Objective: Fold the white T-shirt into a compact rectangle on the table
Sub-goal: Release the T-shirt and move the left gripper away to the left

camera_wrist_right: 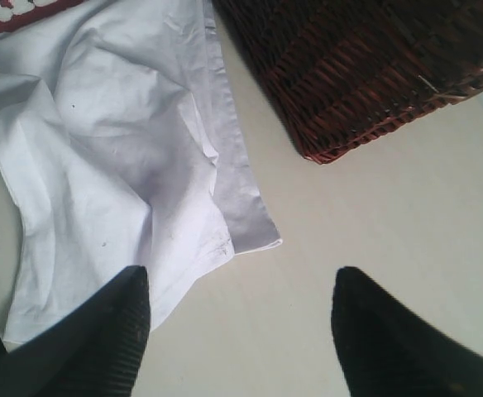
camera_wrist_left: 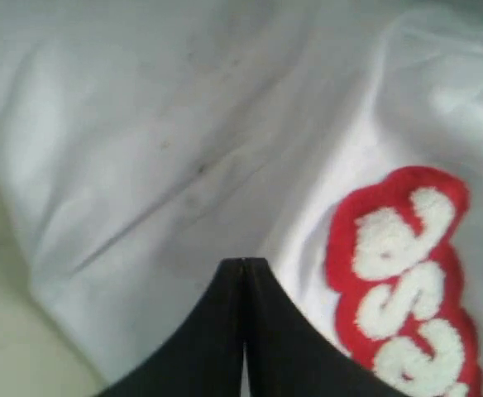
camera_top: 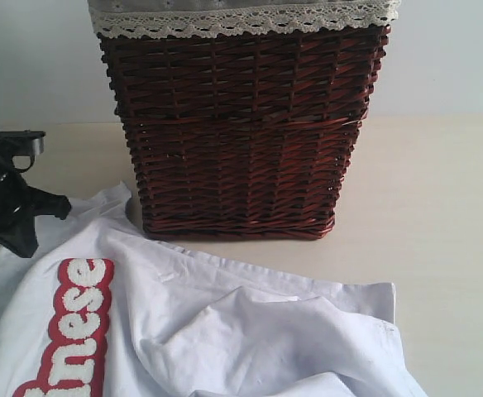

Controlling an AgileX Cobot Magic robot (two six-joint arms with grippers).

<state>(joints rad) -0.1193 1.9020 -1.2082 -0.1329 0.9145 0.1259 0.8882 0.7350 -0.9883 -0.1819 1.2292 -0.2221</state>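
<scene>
Rumpled across the near desk (camera_top: 440,207) lies the white T-shirt (camera_top: 250,331), its fuzzy letters (camera_top: 80,322) reading "nese" on red. At its left, the left gripper (camera_wrist_left: 243,265) is closed above the cloth; a pinch cannot be confirmed. Over bare desk the right gripper (camera_wrist_right: 241,277) hangs open, empty. Behind stands the wicker basket (camera_top: 241,124), contents hidden.

black tapered left gripper (camera_wrist_left: 243,269), fingers pinched tight together, black tapered right gripper (camera_wrist_right: 241,285), fingers spread pretty wide

Closed left gripper (camera_wrist_left: 243,265) over white T-shirt (camera_wrist_left: 184,124)
</scene>
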